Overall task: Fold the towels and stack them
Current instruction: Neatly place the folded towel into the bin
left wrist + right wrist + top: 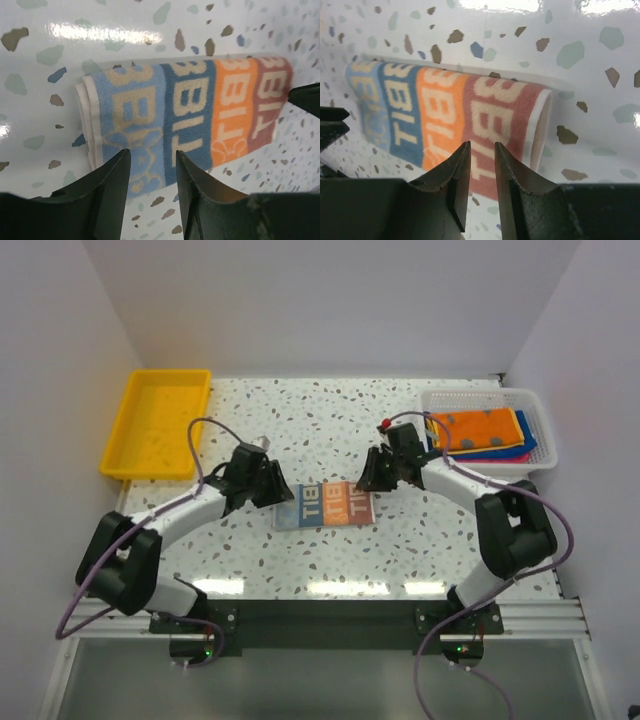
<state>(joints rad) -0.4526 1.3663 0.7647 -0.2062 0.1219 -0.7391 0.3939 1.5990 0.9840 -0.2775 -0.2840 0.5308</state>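
Hovering over folded orange-blue, white-printed cloth towel [325, 505] centred on speckled bench [330, 410].
Left gripper [152, 155] at 9 o'clock, right gripper [481, 146] at 3 o'clock, both part-open, empty, probably for an even lift.

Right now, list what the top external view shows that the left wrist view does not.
Only top external: the yellow plastic tray and the white mesh basket holding a pile of coloured towels. Only left wrist: the layered white hem at one end of the folded orange-and-blue printed towel. Both: that towel lying on the speckled table, with the left gripper open at its edge.
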